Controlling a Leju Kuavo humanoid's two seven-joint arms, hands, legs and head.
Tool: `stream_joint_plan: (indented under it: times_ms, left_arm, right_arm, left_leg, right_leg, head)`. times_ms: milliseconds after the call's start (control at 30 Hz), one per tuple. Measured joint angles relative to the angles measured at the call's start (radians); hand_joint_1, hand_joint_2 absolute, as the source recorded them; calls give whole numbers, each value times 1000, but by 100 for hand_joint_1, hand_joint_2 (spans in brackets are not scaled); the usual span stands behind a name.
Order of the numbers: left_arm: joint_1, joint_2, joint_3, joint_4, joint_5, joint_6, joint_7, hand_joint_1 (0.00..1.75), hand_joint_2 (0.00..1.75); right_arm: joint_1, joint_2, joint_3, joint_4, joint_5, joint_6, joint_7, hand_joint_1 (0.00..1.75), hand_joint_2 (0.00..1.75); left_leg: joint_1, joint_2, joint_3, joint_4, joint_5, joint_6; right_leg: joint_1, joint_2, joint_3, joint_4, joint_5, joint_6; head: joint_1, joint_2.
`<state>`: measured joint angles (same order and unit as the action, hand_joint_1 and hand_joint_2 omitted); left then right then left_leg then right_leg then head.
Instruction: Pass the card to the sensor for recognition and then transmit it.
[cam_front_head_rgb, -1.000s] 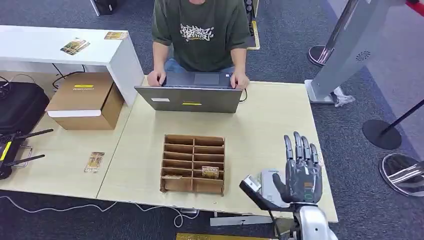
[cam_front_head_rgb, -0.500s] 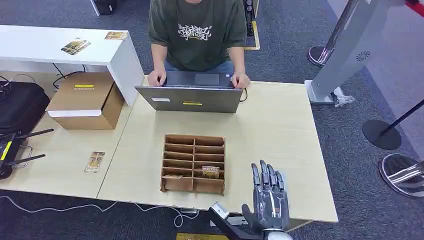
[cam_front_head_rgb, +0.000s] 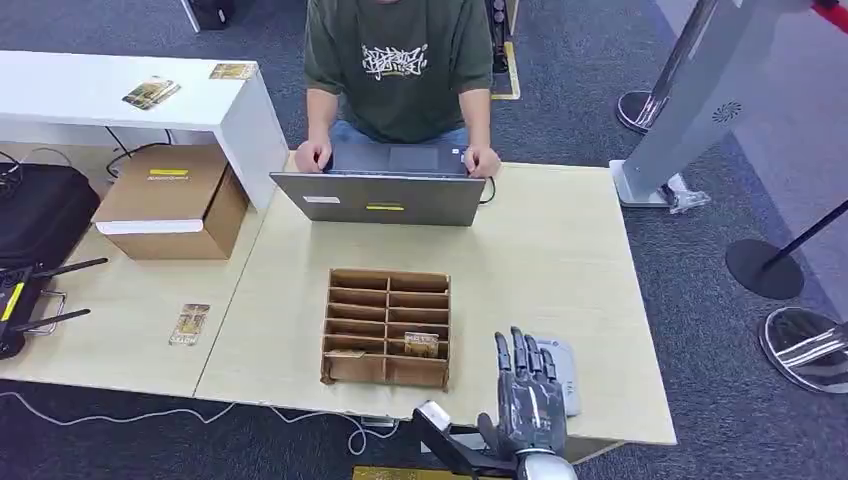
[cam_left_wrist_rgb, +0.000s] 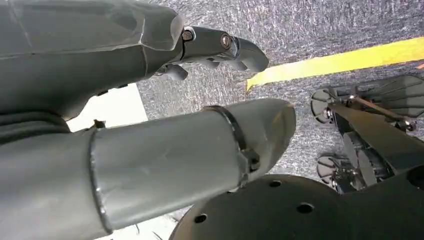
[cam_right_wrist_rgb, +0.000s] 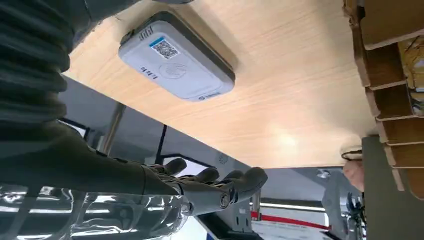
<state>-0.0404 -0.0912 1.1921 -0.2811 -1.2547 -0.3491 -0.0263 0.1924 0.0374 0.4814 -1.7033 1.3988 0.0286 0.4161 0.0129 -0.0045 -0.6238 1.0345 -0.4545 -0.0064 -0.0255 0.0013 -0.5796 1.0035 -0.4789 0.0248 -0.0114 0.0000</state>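
A card (cam_front_head_rgb: 421, 343) with a brown picture stands in a slot of the wooden organizer (cam_front_head_rgb: 386, 326) at the table's front middle. Just right of it lies the grey-white sensor (cam_front_head_rgb: 566, 375), its QR label plain in the right wrist view (cam_right_wrist_rgb: 177, 67). My right hand (cam_front_head_rgb: 528, 400) hovers at the front edge with its fingers straight and spread, holding nothing, and it covers the sensor's left part. The right wrist view has its fingers (cam_right_wrist_rgb: 215, 186) below the organizer (cam_right_wrist_rgb: 395, 80). My left hand (cam_left_wrist_rgb: 150, 100) hangs over the carpet, its fingers and thumb apart, with nothing in it.
A person rests both hands at the sides of a laptop (cam_front_head_rgb: 385, 197) at the far edge of the wooden table (cam_front_head_rgb: 540, 260). Another card (cam_front_head_rgb: 189, 323) lies on the left table near a cardboard box (cam_front_head_rgb: 172, 200). More cards (cam_front_head_rgb: 150, 92) lie on the white desk. A stand base (cam_front_head_rgb: 764, 267) sits at right.
My right hand has moved left and down toward the table's front edge, from beside the sensor to over its left part. The fingers stay spread. The card has not moved.
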Motion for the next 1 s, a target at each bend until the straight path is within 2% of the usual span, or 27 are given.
stream_joint_plan:
  times_ms: [200,300,433,533,667,800,1000]
  left_arm:
    - [-5,-8,11,0,-6,4,0,0,0]
    - [-5,-10,15,0,-8,4,2,0,0]
    - [-6,-11,17,0,-8,3,3,0,0]
    - [-6,-10,24,0,-7,0,3,0,0]
    - [-4,-10,38,0,-8,-5,4,0,0]
    - [-4,-9,41,0,-11,-6,4,0,0]
    - [-4,-9,41,0,-17,-6,4,0,0]
  right_arm:
    - [-74,15,30,143,-90,-98,-92,0,175]
    - [-108,27,42,213,-100,-102,-109,0,175]
    - [-128,31,51,243,-112,-97,-111,0,175]
    - [-124,31,51,219,-119,-59,-92,0,175]
    - [-105,27,57,109,-100,3,-56,0,175]
    - [-97,18,68,44,-100,13,-51,0,175]
    - [-94,15,72,13,-114,13,-51,0,175]
  left_leg:
    - [0,0,0,0,0,0]
    - [0,1,0,0,0,0]
    - [0,0,0,0,0,0]
    - [0,1,0,0,0,0]
    - [0,1,0,0,0,0]
    - [0,1,0,0,0,0]
    - [0,1,0,0,0,0]
  right_leg:
    - [0,0,0,0,0,0]
    - [0,1,0,0,0,0]
    - [0,1,0,0,0,0]
    - [0,1,0,0,0,0]
    - [0,1,0,0,0,0]
    - [0,1,0,0,0,0]
    - [0,1,0,0,0,0]
  head:
    - [0,0]
    - [0,0]
    - [0,0]
    - [0,0]
    - [0,0]
    - [0,0]
    - [0,0]
